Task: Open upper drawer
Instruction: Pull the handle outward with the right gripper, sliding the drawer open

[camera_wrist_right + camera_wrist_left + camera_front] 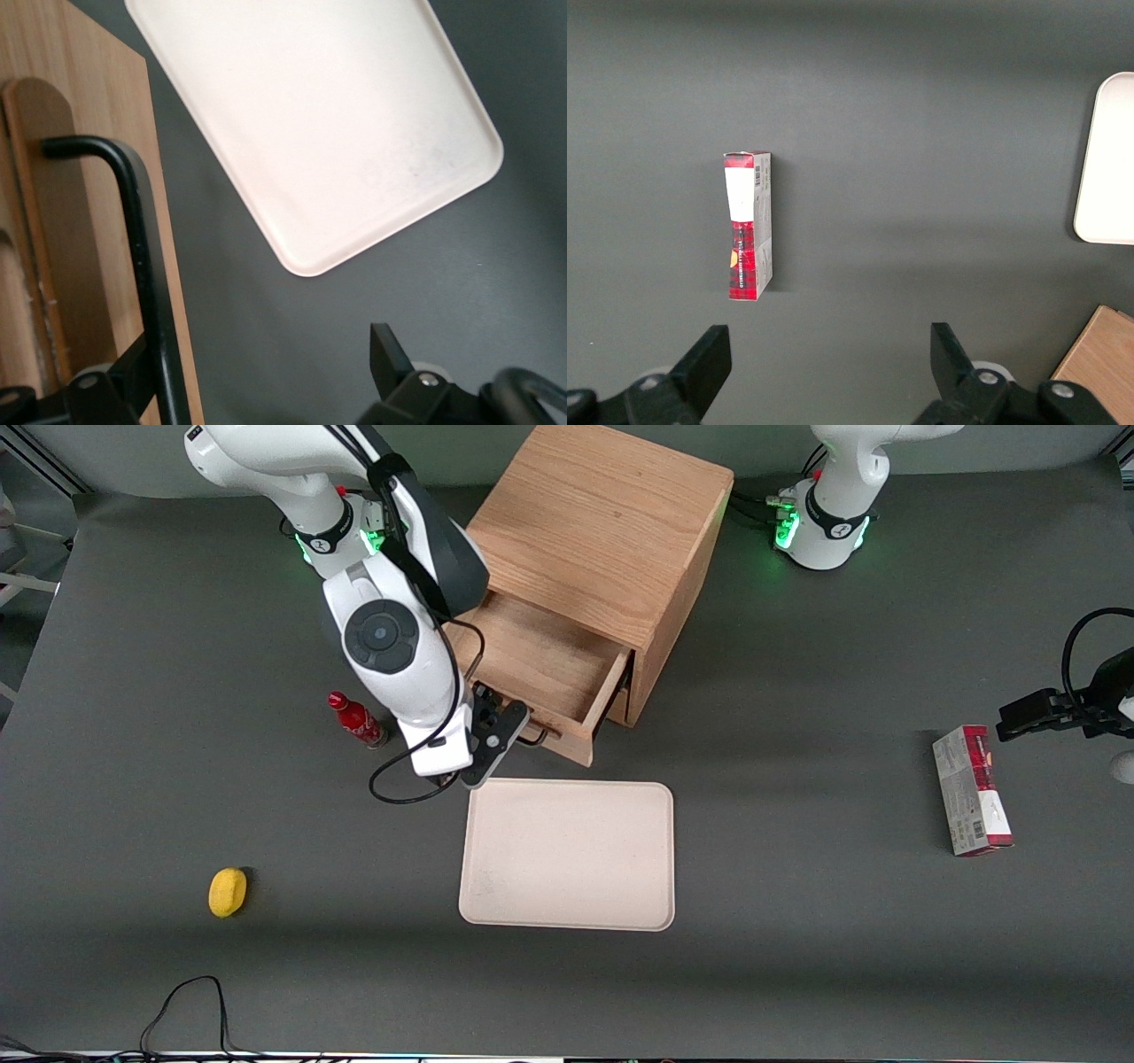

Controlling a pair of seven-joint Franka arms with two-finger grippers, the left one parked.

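Observation:
The wooden box cabinet [602, 522] stands at the back middle of the table. Its upper drawer [540, 664] is pulled well out and its plain wooden inside shows with nothing in it. The drawer's front [97, 177] carries a thin black wire handle [142, 257], also seen in the front view [534, 737]. My right gripper [500, 731] is at the drawer front, nearer the front camera than the cabinet. It is open [263, 345]: the handle lies between the wide-apart fingers, close against one finger [133, 367], and the other finger [388, 350] stands over the mat. The bottom drawer is mostly hidden under the upper one.
A beige tray [567, 855] lies just in front of the open drawer, seen also in the right wrist view [310, 124]. A small red bottle [356, 720] stands beside my arm. A yellow fruit [228, 891] lies nearer the camera. A red-and-grey box [971, 790] lies toward the parked arm's end.

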